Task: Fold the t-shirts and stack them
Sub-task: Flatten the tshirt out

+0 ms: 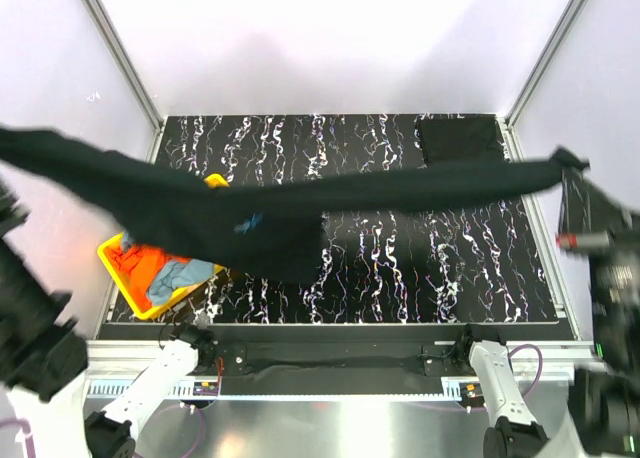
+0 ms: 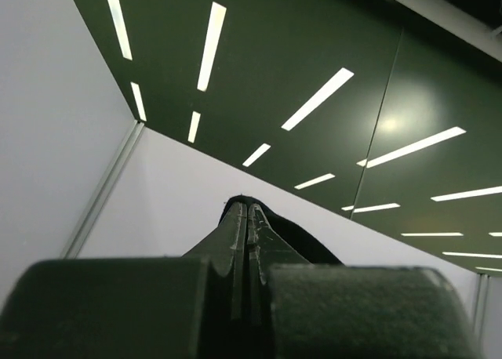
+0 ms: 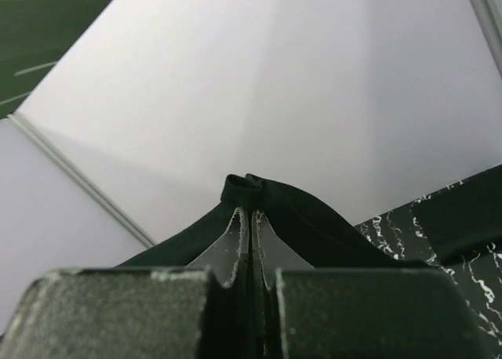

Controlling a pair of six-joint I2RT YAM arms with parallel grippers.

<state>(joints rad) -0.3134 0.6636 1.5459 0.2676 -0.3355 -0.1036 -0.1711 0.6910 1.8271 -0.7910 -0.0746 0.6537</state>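
Note:
A black t-shirt (image 1: pixel 260 213) hangs stretched in the air across the whole table, sagging in the middle over the left half. My left gripper (image 2: pixel 247 210) is shut on its left end, with black cloth (image 2: pixel 314 245) showing past the fingertips; in the top view that end reaches the left edge. My right gripper (image 1: pixel 572 168) is shut on the right end, and the bunched cloth (image 3: pixel 251 188) shows over the tips (image 3: pixel 251 214). A folded black t-shirt (image 1: pixel 460 139) lies at the back right of the table.
A yellow bin (image 1: pixel 112 253) with orange and blue clothes stands at the left of the black marbled table (image 1: pixel 400 268), partly under the hanging shirt. Metal frame posts and white walls enclose the sides and back.

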